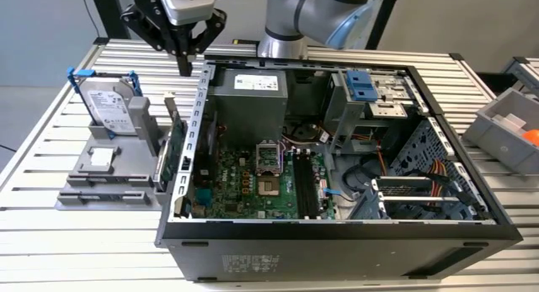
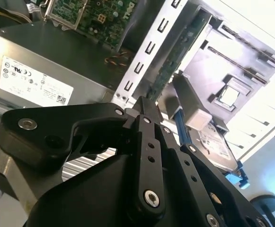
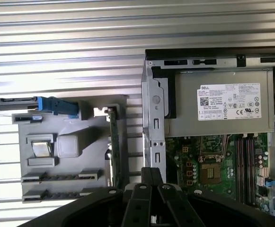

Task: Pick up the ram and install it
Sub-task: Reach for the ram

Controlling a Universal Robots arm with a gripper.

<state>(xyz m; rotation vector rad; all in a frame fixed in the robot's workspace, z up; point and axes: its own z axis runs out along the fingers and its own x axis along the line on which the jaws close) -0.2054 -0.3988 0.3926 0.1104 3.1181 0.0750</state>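
My gripper point(image 1: 183, 70) hangs shut, holding nothing, above the table at the back corner of the open computer case point(image 1: 337, 232), on the exterior view's left. Its closed fingertips also show in both wrist views point(image 2: 144, 101) point(image 3: 151, 172). Below and just in front of it, a grey holder point(image 1: 93, 178) carries a green card point(image 1: 175, 150) standing on edge against the case wall. The ram is hidden from me. The black memory slots point(image 1: 302, 185) point(image 3: 245, 161) lie on the motherboard inside the case.
A silver hard drive point(image 1: 110, 106) in a blue frame stands at the back of the holder. A power supply point(image 1: 248, 103) fills the case's back corner near the gripper. A grey bin point(image 1: 505, 125) sits at the exterior view's right.
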